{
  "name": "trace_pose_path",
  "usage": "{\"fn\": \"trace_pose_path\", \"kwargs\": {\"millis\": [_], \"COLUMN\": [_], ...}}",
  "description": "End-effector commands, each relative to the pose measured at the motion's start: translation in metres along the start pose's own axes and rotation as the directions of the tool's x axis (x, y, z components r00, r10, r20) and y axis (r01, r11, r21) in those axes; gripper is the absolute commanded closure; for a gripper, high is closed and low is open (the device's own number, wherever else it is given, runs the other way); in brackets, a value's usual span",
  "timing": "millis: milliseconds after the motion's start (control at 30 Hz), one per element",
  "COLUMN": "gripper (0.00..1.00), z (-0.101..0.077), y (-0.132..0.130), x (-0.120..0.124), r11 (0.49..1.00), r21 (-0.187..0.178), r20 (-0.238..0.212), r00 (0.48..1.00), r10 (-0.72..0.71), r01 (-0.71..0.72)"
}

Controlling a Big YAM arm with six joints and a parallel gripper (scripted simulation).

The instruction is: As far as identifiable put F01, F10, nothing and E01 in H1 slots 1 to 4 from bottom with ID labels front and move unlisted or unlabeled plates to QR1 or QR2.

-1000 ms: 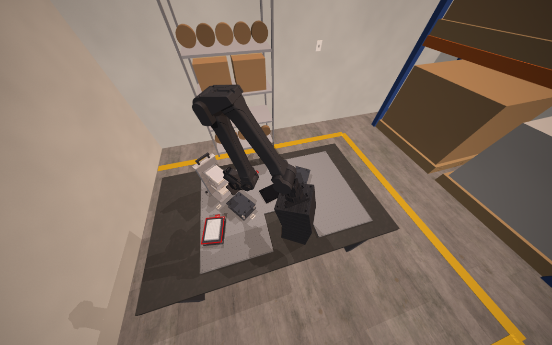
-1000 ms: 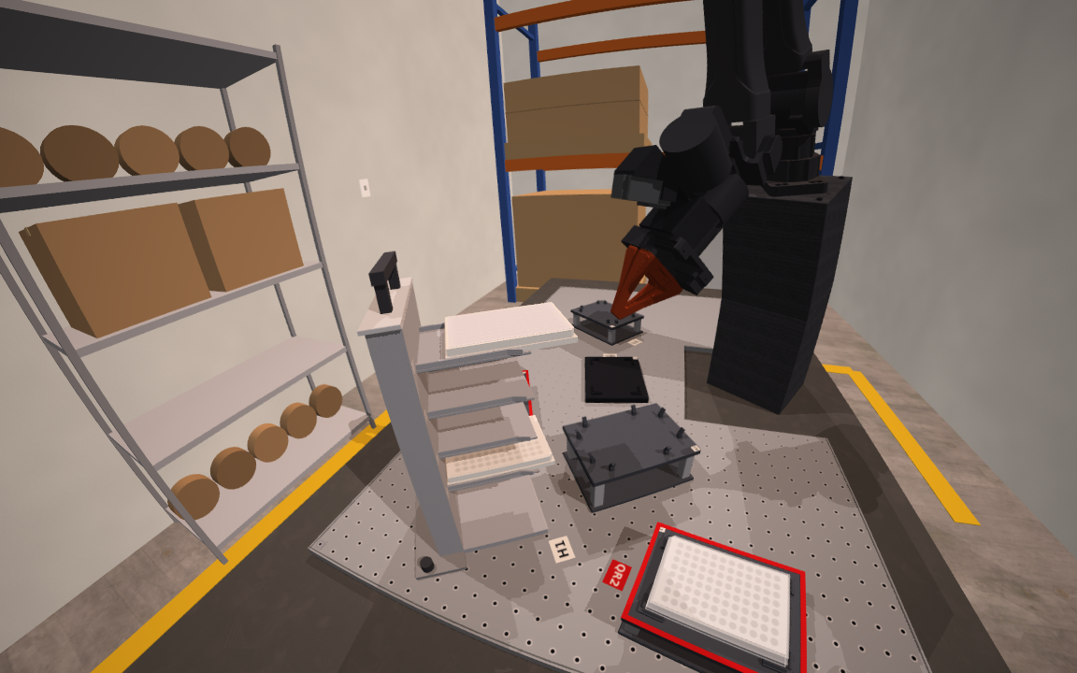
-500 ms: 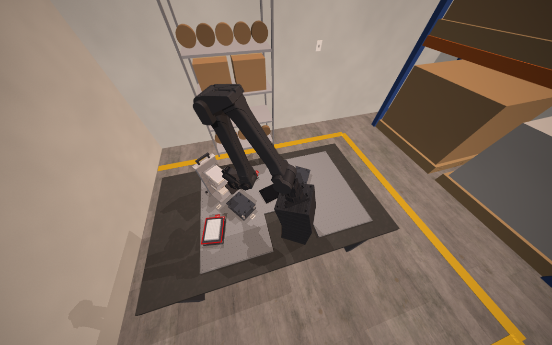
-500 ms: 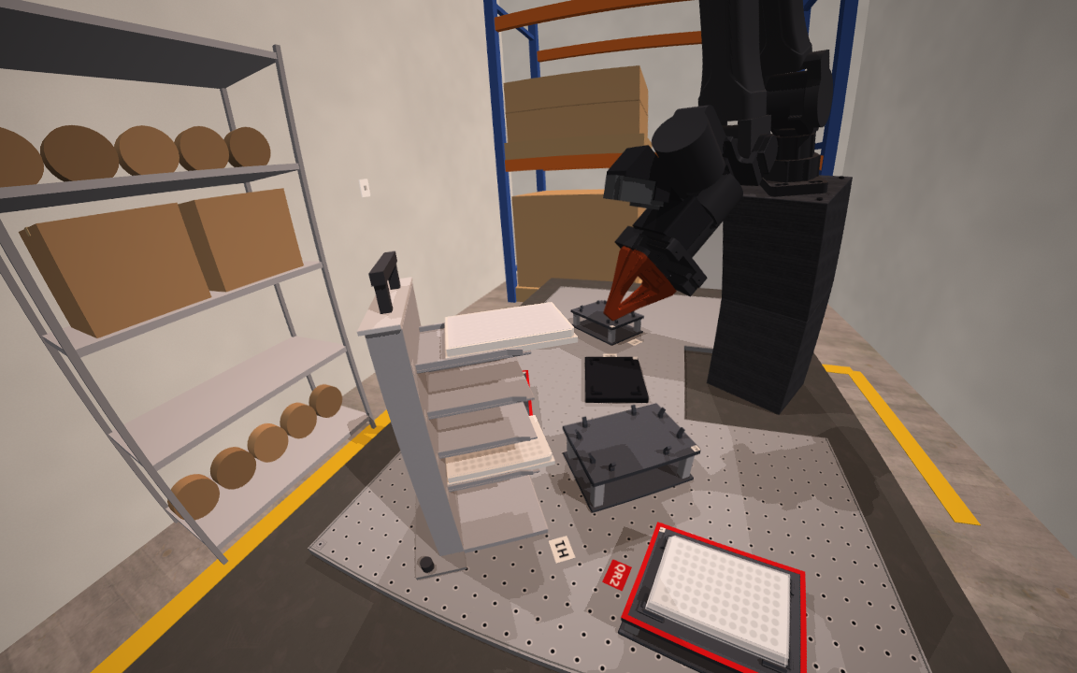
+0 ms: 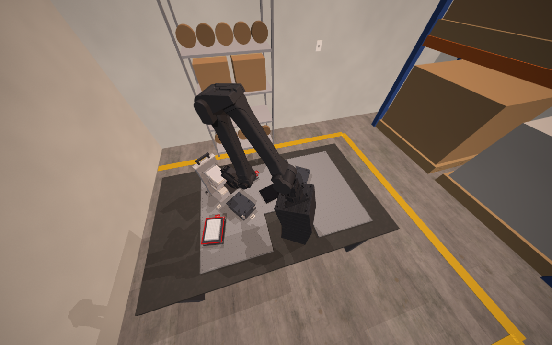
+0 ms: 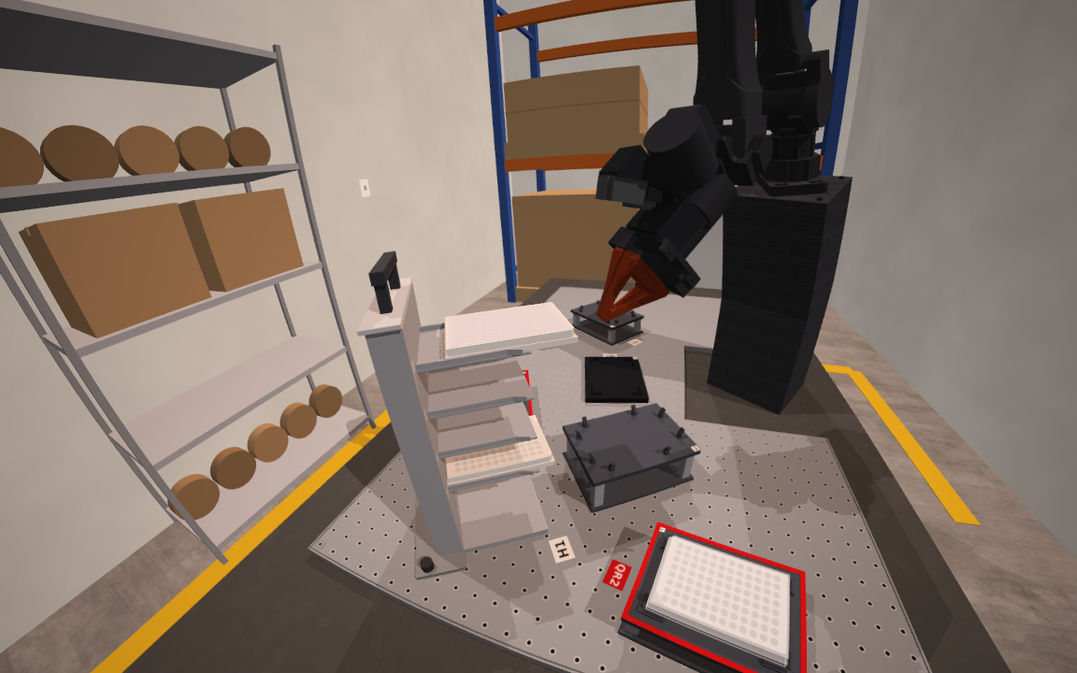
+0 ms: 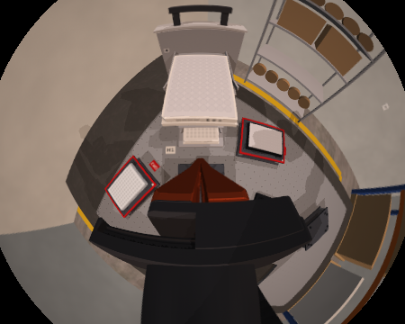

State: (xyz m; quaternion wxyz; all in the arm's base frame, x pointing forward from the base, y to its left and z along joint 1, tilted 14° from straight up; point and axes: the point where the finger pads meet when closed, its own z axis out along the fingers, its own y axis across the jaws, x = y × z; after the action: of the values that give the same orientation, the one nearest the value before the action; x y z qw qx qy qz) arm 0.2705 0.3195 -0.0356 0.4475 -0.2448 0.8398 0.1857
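The grey plate hotel H1 (image 6: pixel 404 418) (image 5: pixel 206 168) (image 7: pixel 199 36) stands at the deck's left. A white plate (image 6: pixel 509 328) (image 7: pixel 199 90) lies on its top shelf and juts out towards the front. A second white plate (image 6: pixel 496 456) (image 7: pixel 201 136) lies on a lower shelf, one above the bottom; the shelves between look bare. The red-rimmed nest QR2 (image 6: pixel 794 577) (image 5: pixel 204 231) (image 7: pixel 140 171) holds a white plate (image 6: pixel 722 598) (image 5: pixel 212 229) (image 7: pixel 130 186). The other red-rimmed nest (image 7: pixel 244 126) also holds a white plate (image 7: pixel 264 140). My gripper (image 6: pixel 611 314) (image 7: pixel 200 163) is shut and empty, high above the deck in front of the hotel.
A dark raised nest (image 6: pixel 630 451) (image 5: pixel 240 205) stands in front of the hotel and a flat black nest (image 6: pixel 616 378) lies behind it. The arm's black pedestal (image 6: pixel 777 293) (image 5: pixel 297 214) stands at the right. Metal shelving (image 6: pixel 149 276) stands beyond the yellow floor line.
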Motion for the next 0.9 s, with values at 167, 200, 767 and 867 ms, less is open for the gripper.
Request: {"fn": "trace_pose_path", "kwargs": {"millis": [167,200,767,867], "gripper": [1.0,1.0,1.0,1.0], "z": [0.004,0.003,0.011,0.013], "y": [-0.004,-0.004,-0.004,-0.004], "x": [-0.012,-0.014,-0.02,-0.022], "r11": [1.0,1.0,1.0,1.0], "r21": [0.007,0.005,0.007,0.007], "r20": [0.017,0.025,0.022,0.018], "r00": [1.0,1.0,1.0,1.0], "r10": [-0.003,-0.001,-0.002,-0.003], "r01": [0.003,0.001,0.002,0.003]}}
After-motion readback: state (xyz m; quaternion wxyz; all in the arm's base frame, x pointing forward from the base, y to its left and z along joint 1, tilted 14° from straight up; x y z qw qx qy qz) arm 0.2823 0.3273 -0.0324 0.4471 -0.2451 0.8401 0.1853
